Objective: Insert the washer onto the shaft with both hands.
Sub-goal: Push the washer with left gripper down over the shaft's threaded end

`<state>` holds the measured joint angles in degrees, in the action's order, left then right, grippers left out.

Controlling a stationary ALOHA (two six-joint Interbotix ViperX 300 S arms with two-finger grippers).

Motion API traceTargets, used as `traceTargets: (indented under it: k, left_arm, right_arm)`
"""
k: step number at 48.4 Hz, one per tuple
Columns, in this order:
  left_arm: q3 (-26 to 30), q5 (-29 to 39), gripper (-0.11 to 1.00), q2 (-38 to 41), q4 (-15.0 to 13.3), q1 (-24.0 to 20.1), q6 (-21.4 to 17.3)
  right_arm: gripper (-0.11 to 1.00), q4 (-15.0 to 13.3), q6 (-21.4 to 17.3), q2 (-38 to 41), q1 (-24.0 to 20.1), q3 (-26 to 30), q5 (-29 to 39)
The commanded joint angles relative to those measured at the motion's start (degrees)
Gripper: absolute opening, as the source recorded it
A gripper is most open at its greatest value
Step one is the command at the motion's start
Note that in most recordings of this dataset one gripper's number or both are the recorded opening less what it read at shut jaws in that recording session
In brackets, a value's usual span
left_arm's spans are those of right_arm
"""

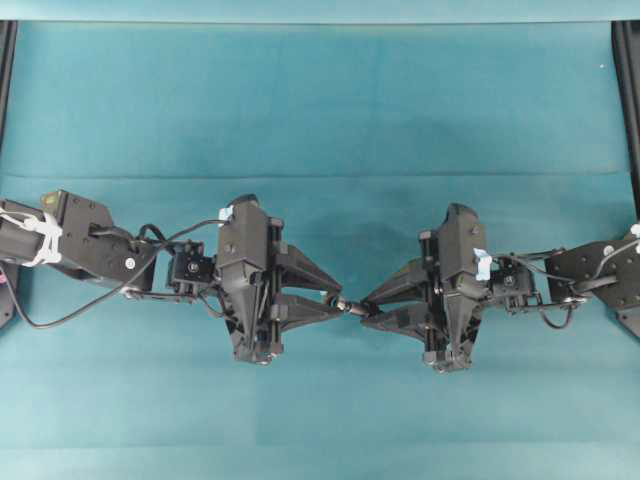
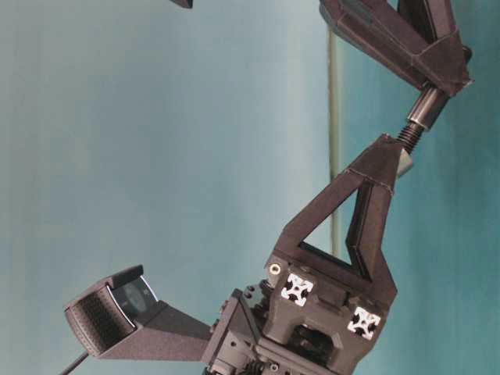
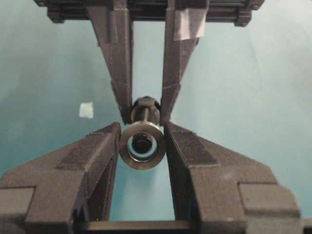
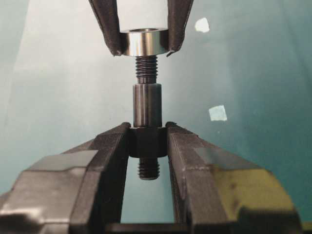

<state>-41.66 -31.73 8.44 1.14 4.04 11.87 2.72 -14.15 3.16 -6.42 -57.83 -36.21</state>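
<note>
My left gripper (image 3: 142, 134) is shut on the washer (image 3: 142, 145), a silver ring pinched by its rim between the fingertips. My right gripper (image 4: 147, 134) is shut on the thick hex part of the dark shaft (image 4: 147, 105). The shaft's threaded tip reaches into the hole of the washer (image 4: 144, 43). In the overhead view the left gripper (image 1: 338, 298) and right gripper (image 1: 368, 307) meet tip to tip above the mat's middle, the shaft (image 1: 351, 305) bridging them. The table-level view shows the washer (image 2: 404, 162) at the end of the shaft (image 2: 426, 109).
A teal mat (image 1: 320, 120) covers the table. Small pale tape squares lie on it (image 3: 86, 109) (image 4: 218, 113) (image 4: 201, 24). Black frame rails (image 1: 628, 90) run along the left and right edges. Both arms reach in from the sides.
</note>
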Motion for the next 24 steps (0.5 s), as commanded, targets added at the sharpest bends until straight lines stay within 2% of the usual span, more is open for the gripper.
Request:
traceTargets:
  k: [1, 24]
  left_arm:
    - [0.7, -0.4, 0.36, -0.3, 0.0, 0.1, 0.0]
    - [2.3, -0.4, 0.36, 1.5, 0.0, 0.2, 0.0]
  right_arm:
    - [0.0, 0.3, -0.5, -0.4, 0.0, 0.8, -1.0]
    - [0.0, 0.3, -0.5, 0.1, 0.2, 1.8, -2.4]
